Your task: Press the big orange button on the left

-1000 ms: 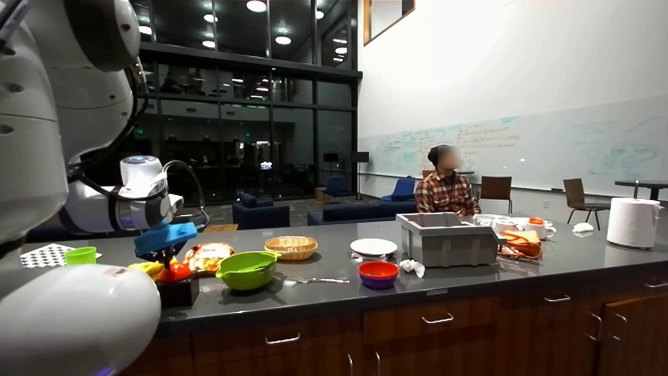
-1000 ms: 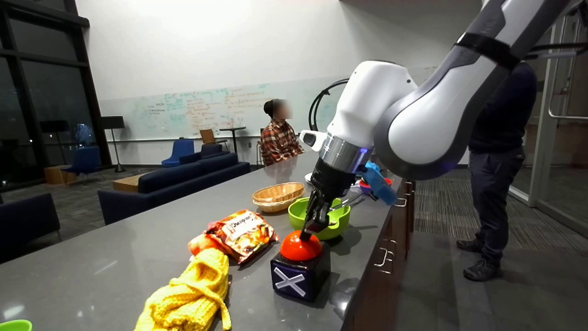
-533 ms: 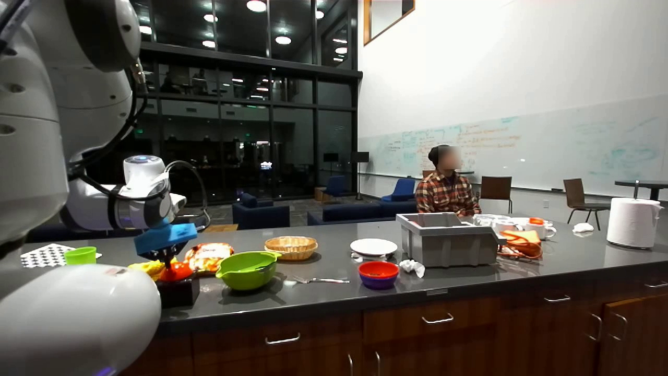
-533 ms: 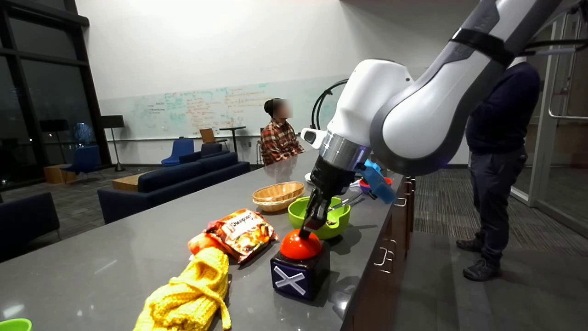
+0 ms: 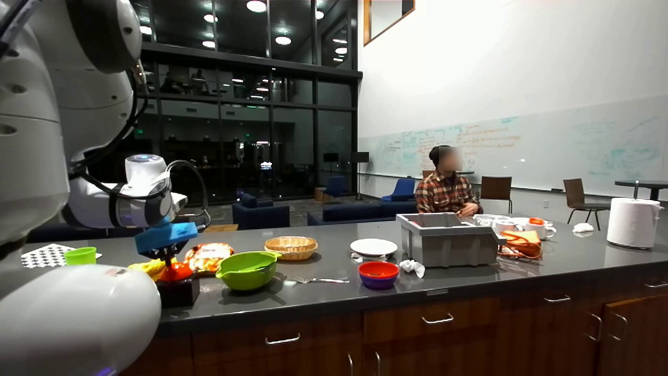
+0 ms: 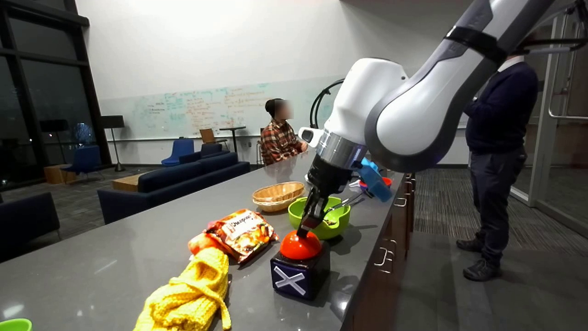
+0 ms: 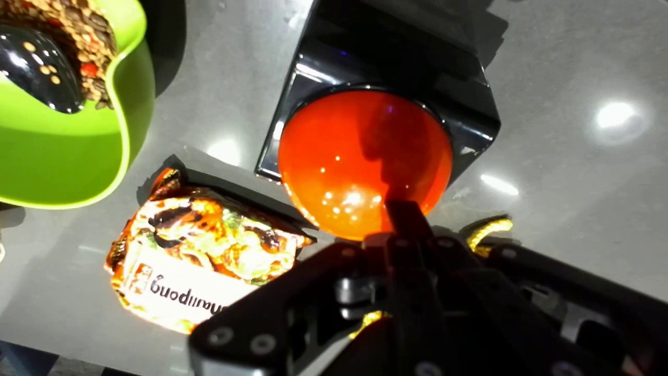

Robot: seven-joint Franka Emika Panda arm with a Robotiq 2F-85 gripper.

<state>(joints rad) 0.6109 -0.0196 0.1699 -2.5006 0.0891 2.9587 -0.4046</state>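
Note:
The big orange-red dome button (image 6: 298, 249) sits on a black box (image 6: 289, 278) with a white X on its side, near the counter's edge. Both also show in an exterior view, the dome (image 5: 180, 270) partly behind my gripper. In the wrist view the dome (image 7: 334, 156) fills the middle, on its box (image 7: 396, 52). My gripper (image 6: 302, 232) points down with its fingers together and nothing between them. Its fingertips are at the top of the dome; they seem to touch it, but I cannot tell whether it is pressed down. The fingertips (image 7: 404, 209) overlap the dome's lower edge in the wrist view.
A green bowl (image 6: 342, 220) with food and a spoon stands close beside the button. A food packet (image 6: 243, 232), a yellow knitted thing (image 6: 183, 294) and a wicker basket (image 6: 278, 195) lie around. A grey bin (image 5: 449, 245) stands farther along. A person stands beyond the arm.
The arm and gripper have shifted slightly left in an exterior view, the fingertips staying at the dome's top. The box has not moved. The seated person's hands have moved.

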